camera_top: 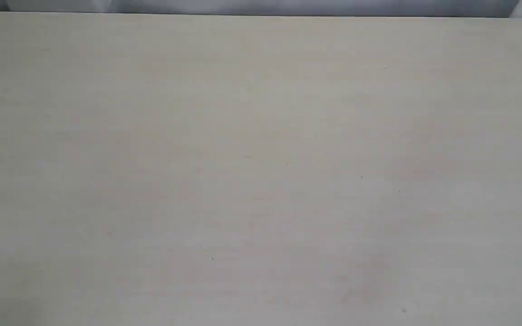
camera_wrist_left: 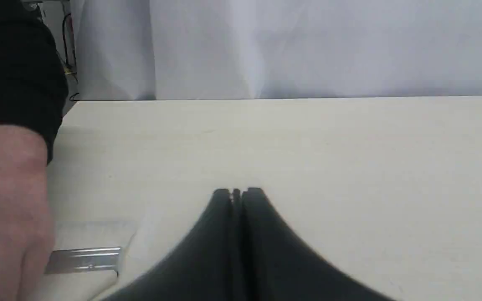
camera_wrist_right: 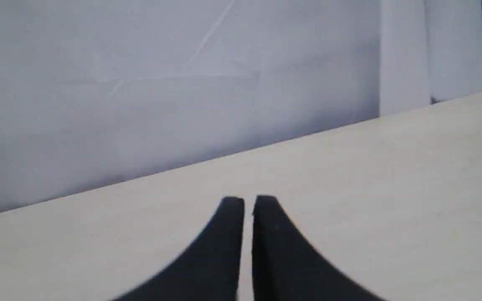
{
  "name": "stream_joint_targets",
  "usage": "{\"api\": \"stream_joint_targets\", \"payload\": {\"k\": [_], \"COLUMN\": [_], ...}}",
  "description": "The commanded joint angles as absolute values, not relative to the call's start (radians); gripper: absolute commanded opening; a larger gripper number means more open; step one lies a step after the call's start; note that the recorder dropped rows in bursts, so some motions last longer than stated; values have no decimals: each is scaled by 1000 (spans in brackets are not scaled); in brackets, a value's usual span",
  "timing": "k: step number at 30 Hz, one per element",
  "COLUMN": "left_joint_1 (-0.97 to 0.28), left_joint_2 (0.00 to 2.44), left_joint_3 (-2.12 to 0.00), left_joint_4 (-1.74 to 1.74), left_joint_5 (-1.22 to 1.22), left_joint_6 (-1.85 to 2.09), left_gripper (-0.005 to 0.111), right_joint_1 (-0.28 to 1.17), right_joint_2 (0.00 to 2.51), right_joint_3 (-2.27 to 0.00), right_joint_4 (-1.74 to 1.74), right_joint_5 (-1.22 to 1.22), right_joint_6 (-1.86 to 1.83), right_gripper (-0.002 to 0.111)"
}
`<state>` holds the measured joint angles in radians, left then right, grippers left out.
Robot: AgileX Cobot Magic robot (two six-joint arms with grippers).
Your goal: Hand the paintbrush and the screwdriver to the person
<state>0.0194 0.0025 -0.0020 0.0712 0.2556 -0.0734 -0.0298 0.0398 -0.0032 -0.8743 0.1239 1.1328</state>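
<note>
In the left wrist view the paintbrush (camera_wrist_left: 88,255) lies on the pale table (camera_wrist_left: 308,146), its silver ferrule and whitish bristles showing; its handle is hidden under a person's hand (camera_wrist_left: 6,217). My left gripper (camera_wrist_left: 238,193) hangs shut over the table, apart from the brush, with nothing between its fingers. My right gripper (camera_wrist_right: 248,200) is shut too, a thin slit between its black fingertips, above bare table (camera_wrist_right: 391,175). The screwdriver is out of view. The exterior view shows only the tabletop (camera_top: 261,172), with no gripper or tool in it.
The person's black sleeve (camera_wrist_left: 15,71) reaches in beside the brush. A white backdrop (camera_wrist_left: 308,46) stands behind the table's far edge, also seen in the right wrist view as a creased white backdrop (camera_wrist_right: 140,83).
</note>
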Motion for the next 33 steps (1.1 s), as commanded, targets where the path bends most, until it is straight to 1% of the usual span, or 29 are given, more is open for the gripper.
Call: {"api": "stream_joint_targets", "payload": {"k": [1, 9, 13, 22, 33], "left_joint_1": [11, 11, 11, 11, 11], "left_joint_2": [0, 0, 0, 0, 0], "left_joint_3": [0, 0, 0, 0, 0], "left_joint_4": [68, 70, 70, 70, 67], "left_joint_5": [250, 250, 250, 250, 252], "left_joint_6": [-75, -75, -75, -75, -75], "left_gripper": [0, 0, 0, 0, 0], "right_joint_1": [-50, -2, 28, 29, 26], "right_joint_2": [16, 16, 16, 16, 16], "right_joint_3": [0, 0, 0, 0, 0], "right_joint_4": [-876, -876, -849, -338, -205], "right_joint_5": [97, 57, 19, 52, 113], "right_joint_6": [1066, 964, 842, 265, 117], "right_gripper": [5, 5, 5, 5, 5]}}
